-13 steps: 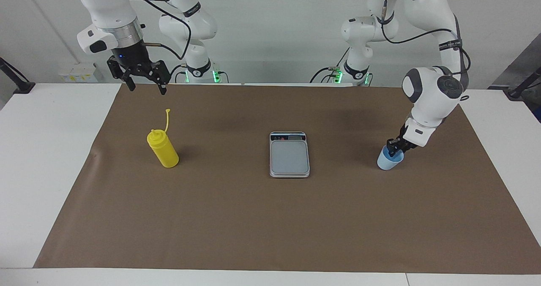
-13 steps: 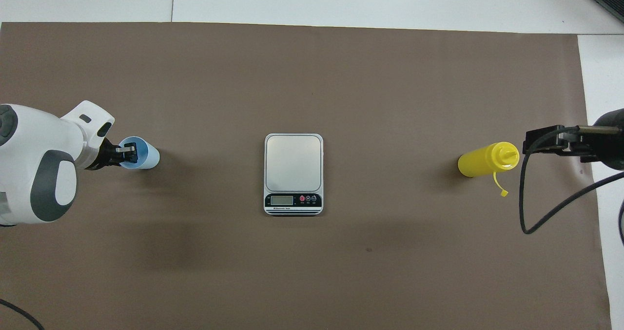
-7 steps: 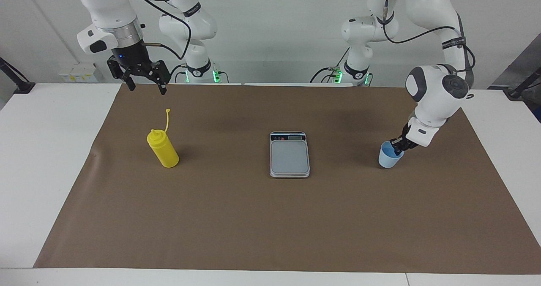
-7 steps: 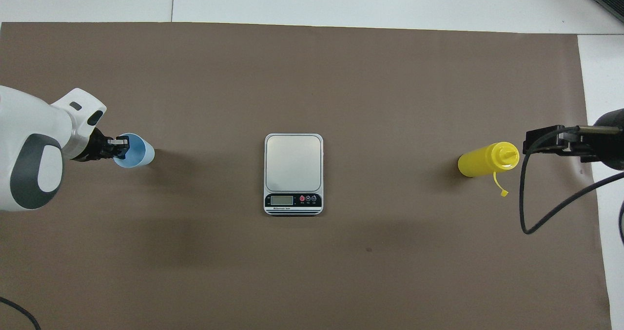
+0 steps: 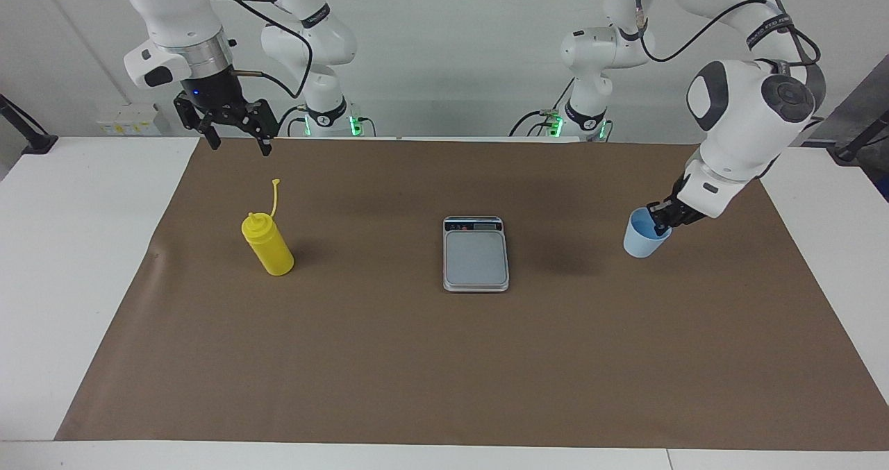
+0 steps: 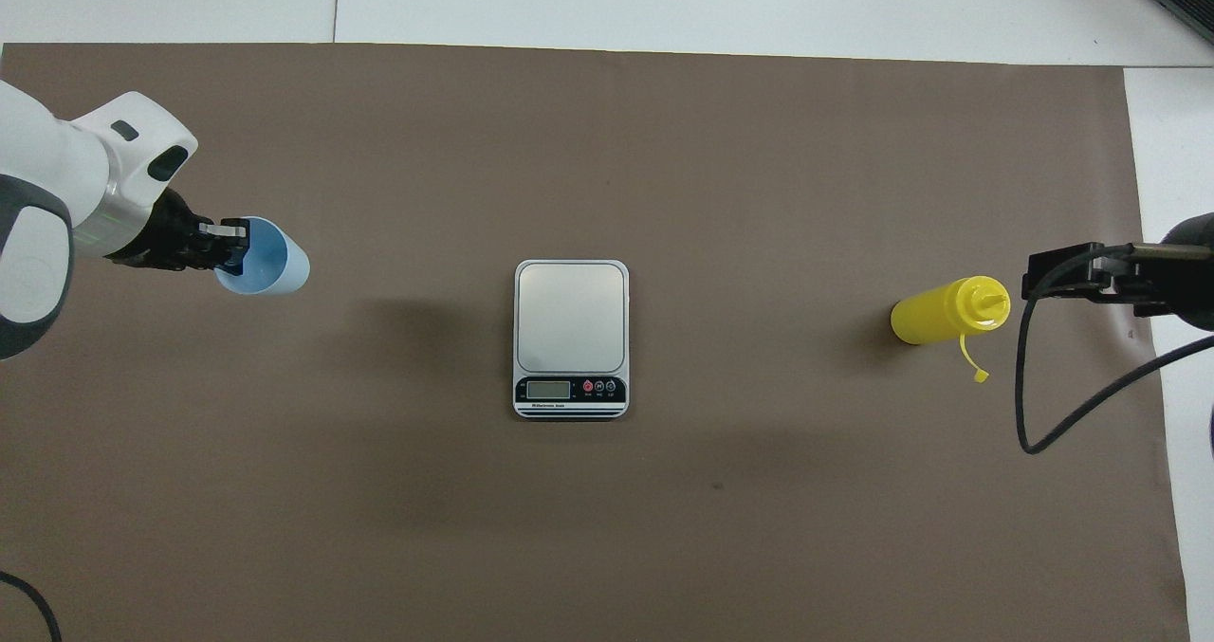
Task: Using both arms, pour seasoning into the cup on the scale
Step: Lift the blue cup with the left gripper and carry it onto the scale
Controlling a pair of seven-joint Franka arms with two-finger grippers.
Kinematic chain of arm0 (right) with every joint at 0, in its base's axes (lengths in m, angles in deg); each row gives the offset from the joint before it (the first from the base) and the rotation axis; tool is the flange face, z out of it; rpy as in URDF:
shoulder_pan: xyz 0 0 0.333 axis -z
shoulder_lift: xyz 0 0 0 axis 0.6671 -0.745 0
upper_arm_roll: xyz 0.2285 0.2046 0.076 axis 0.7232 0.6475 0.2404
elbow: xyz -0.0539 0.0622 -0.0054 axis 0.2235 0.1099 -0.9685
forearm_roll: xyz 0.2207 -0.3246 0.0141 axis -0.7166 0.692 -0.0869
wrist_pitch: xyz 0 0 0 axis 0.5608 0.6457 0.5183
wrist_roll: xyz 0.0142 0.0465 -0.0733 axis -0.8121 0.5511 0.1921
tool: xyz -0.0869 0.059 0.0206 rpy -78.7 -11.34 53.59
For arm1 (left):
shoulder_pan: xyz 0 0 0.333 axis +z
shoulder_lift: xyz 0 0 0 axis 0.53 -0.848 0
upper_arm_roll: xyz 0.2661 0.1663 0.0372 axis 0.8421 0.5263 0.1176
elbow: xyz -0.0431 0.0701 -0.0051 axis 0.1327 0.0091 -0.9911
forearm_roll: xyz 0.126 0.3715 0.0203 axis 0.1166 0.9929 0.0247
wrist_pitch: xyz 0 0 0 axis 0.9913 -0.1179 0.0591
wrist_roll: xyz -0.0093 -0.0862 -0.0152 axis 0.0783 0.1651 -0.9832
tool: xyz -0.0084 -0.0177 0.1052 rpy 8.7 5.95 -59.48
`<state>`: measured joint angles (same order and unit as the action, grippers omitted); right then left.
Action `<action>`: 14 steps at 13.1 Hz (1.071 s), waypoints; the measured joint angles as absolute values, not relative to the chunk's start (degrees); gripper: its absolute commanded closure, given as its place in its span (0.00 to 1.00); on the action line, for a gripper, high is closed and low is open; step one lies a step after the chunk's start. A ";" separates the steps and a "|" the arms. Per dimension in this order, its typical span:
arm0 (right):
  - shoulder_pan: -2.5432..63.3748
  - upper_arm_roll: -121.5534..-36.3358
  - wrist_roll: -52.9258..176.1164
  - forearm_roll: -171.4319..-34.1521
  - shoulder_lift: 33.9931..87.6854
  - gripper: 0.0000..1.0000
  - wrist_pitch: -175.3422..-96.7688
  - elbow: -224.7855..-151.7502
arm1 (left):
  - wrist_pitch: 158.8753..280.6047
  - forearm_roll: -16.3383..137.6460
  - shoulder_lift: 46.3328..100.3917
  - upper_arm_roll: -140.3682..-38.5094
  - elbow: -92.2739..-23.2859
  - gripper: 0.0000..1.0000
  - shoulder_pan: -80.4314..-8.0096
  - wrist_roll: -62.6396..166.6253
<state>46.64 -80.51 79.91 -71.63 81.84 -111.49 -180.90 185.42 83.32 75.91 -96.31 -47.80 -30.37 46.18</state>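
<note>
Left gripper (image 5: 658, 221) pinches the rim of the light blue cup (image 5: 640, 235), lifted clear of the brown mat (image 5: 444, 359) at the left arm's end. Right gripper (image 5: 239, 144) waits, fingers spread, above the mat near the yellow squeeze bottle (image 5: 269, 246). Kitchen scale (image 5: 476, 254) sits mid-table, plate bare.
</note>
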 measured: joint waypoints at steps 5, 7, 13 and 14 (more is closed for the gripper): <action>46.72 -80.51 79.91 -71.63 81.84 0.00 -111.49 -181.01 | 190.83 82.13 74.94 -98.98 -47.11 1.00 -38.98 56.50; 46.72 -80.53 79.91 -71.63 81.84 0.00 -111.49 -181.04 | 192.73 80.62 74.63 -99.03 -47.12 1.00 -41.40 59.04; 47.50 -80.61 77.42 -71.63 81.86 0.00 -111.49 -181.28 | 197.69 78.39 68.43 -99.02 -47.11 1.00 -49.84 65.80; 47.57 -80.63 77.12 -71.63 81.88 0.00 -111.49 -181.34 | 198.66 78.39 66.93 -99.03 -47.06 1.00 -50.70 66.23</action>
